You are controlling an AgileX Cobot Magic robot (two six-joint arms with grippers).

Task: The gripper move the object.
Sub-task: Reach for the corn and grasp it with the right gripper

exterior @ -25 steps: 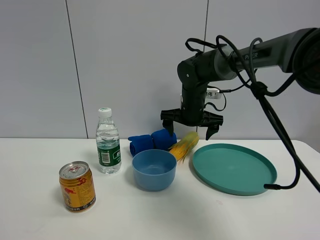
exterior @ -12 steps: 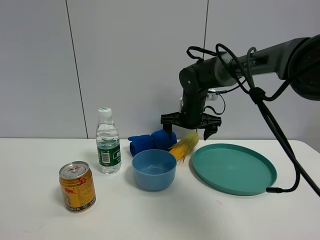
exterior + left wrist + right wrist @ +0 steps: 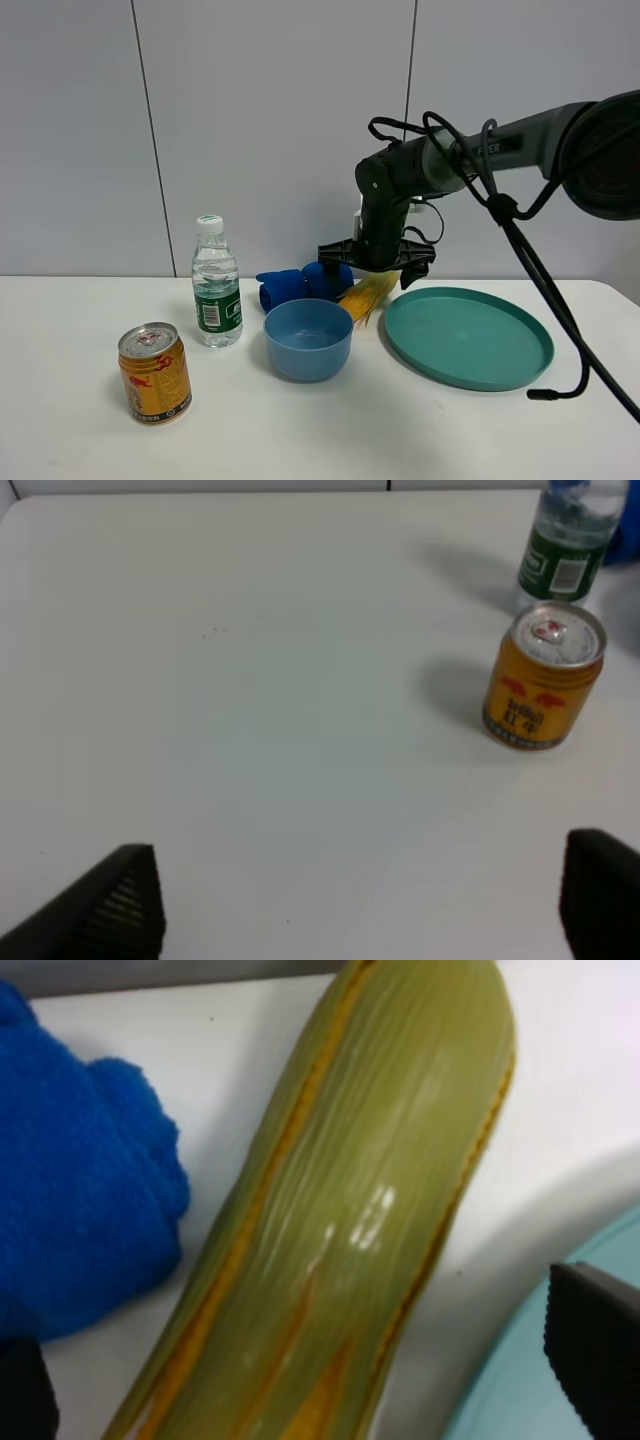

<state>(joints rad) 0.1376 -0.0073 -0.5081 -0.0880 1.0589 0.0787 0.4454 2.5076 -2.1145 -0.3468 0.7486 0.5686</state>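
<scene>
The ear of corn, yellow with a green-yellow husk, lies on the table between the blue cloth and the teal plate. It fills the right wrist view. My right gripper is open and sits low over the corn, one finger on each side of it, not closed on it. Its fingertips show at the edges of the right wrist view. My left gripper is open and empty over bare table, with its fingertips at the frame's bottom corners.
A rolled blue cloth lies beside the corn. A blue bowl stands in front of it and a teal plate to the right. A water bottle and a yellow can stand at the left.
My right gripper has come down from above the corn until its open fingers straddle it. The corn and the other things have not moved.
</scene>
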